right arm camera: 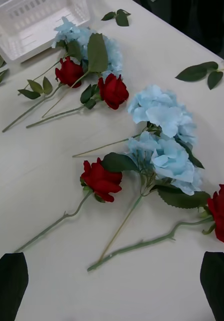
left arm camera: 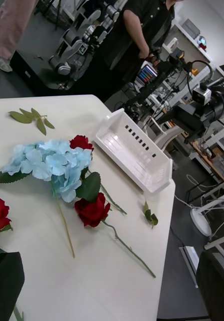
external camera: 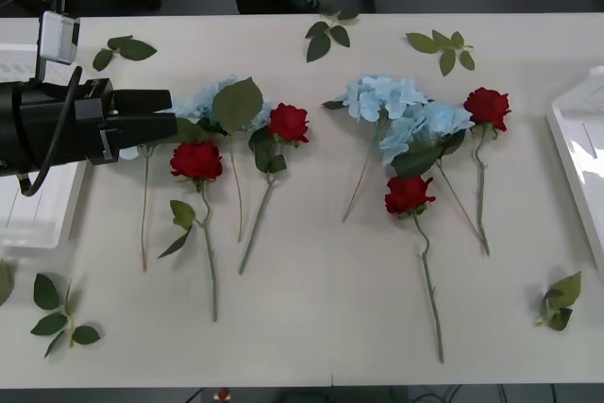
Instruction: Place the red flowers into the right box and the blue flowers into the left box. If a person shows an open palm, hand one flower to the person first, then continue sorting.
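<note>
left gripper (external camera: 168,112) over left flowers
fingers parted, grasping nothing; red flowers (external camera: 197,160) and blue flowers (external camera: 389,99) on table (external camera: 321,299).

The left gripper (external camera: 168,112) hides part of a blue flower cluster (external camera: 203,101).

- We see our left gripper (external camera: 156,112), black fingers parted, over the left flower group.
- Four red flowers (external camera: 196,161) and pale blue flowers (external camera: 406,110) lie across the white table (external camera: 321,299).
- The right box (external camera: 578,153) sits at the right edge.
</note>
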You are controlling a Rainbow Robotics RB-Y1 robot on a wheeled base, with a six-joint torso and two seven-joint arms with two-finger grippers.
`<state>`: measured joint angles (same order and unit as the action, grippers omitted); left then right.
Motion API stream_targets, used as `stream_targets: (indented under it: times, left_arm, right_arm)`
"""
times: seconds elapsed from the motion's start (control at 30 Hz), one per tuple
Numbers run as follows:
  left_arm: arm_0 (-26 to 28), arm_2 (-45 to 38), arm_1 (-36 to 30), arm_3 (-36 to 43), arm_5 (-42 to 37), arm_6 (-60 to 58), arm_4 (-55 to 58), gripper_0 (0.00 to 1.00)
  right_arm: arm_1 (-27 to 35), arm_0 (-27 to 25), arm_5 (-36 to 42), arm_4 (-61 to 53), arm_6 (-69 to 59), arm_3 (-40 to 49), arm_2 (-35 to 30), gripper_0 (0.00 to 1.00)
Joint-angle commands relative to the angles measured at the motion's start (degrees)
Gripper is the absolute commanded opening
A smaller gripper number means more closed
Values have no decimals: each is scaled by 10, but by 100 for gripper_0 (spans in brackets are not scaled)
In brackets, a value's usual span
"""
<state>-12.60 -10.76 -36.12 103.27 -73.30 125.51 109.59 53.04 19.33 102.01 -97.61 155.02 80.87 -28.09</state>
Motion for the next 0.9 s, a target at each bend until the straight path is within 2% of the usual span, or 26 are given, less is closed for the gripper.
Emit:
stream_targets:
  times: [0.03, 0.07, 0.1, 0.13, 0.4, 0.5, 0.63, 0.77, 0.9]
  left_arm:
    - [-16, -4, -1, 7, -2, 12, -1, 100]
    - [-16, -4, -1, 7, -2, 12, -1, 100]
    - [18, 1, 18, -12, -6, 13, -6, 100]
    - [22, -1, 22, -16, -7, 12, -7, 100]
    - [-6, -23, 20, -10, -32, 4, -9, 100]
    - [-26, -30, 9, -10, -25, -34, -32, 100]
    - [-52, -42, -12, 1, -18, -131, -139, 100]
    - [-48, -40, -24, 35, -16, -272, -291, 100]
    - [-14, -22, -25, 82, -17, -388, -453, 100]
  right_arm:
    - [-9, -15, 5, 16, 0, 3, 8, 100]
    - [-9, -11, 3, 23, 0, 9, 15, 100]
    - [-8, -11, 2, 24, 0, 10, 19, 100]
    - [-5, -11, 0, 27, 0, 12, 27, 100]
    - [-1, -10, -80, 111, -5, 92, 95, 100]
    - [-1, -10, -105, 155, -117, 128, 120, 100]
    - [-2, -10, -132, 220, -313, 173, 160, 100]
    - [-1, -4, -153, 277, -473, 199, 199, 100]
    - [-1, 23, -159, 336, -616, 196, 245, 100]
